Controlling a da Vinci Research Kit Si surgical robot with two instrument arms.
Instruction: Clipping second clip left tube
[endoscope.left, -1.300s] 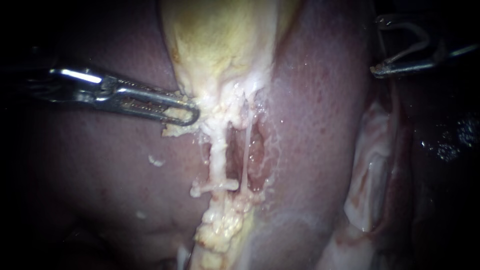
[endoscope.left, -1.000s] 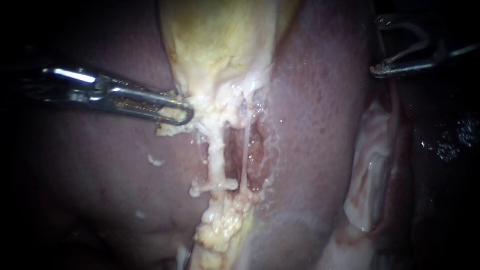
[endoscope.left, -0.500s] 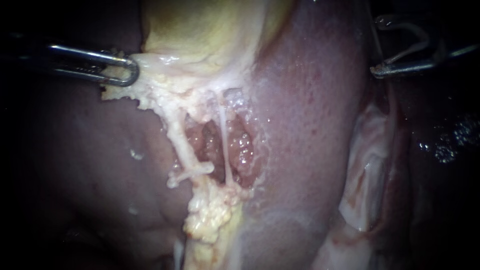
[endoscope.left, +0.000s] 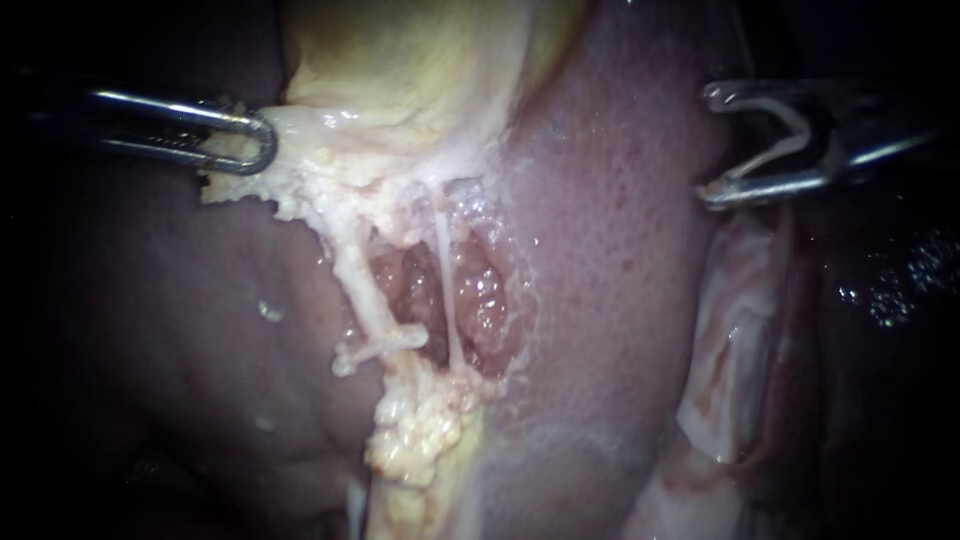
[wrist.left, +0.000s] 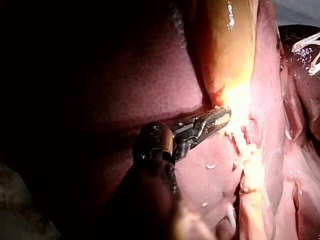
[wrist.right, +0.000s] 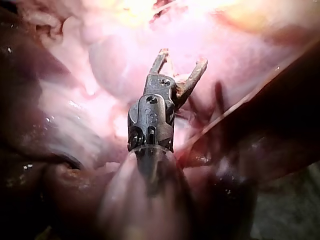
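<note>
Showing the field for a second clip on the left tube. The left instrument (endoscope.left: 262, 140) enters from the left with its jaws clamped on the pale lower margin of the gallbladder (endoscope.left: 400, 60), holding it out sideways over the liver (endoscope.left: 620, 250). Under this pull two strands span a reddish hollow. The left tube (endoscope.left: 358, 280) is the thicker, whitish strand, and its long axis slants from the held margin down toward the fatty clump below. The right tube (endoscope.left: 443, 270) is a thin thread just beside it, running nearly straight down. A pale crosspiece (endoscope.left: 380, 345) lies across the lower end of the left tube and looks like a clip already seated, though this cannot be confirmed.

The right instrument (endoscope.left: 708, 143) enters from the upper right. Its jaws stand wide apart, and an open clip (endoscope.left: 790, 140) rests against both of them, so they are judged to be carrying it. These jaws hang well apart from both tubes, over the far side of the liver.

The coming move turns on one relation: the left tube lies beyond the right tube as seen from the clip-bearing jaws. These jaws would have to cross the thin thread without snagging it. They would then straddle the slanted tube across its axis, above the crosspiece.
</note>
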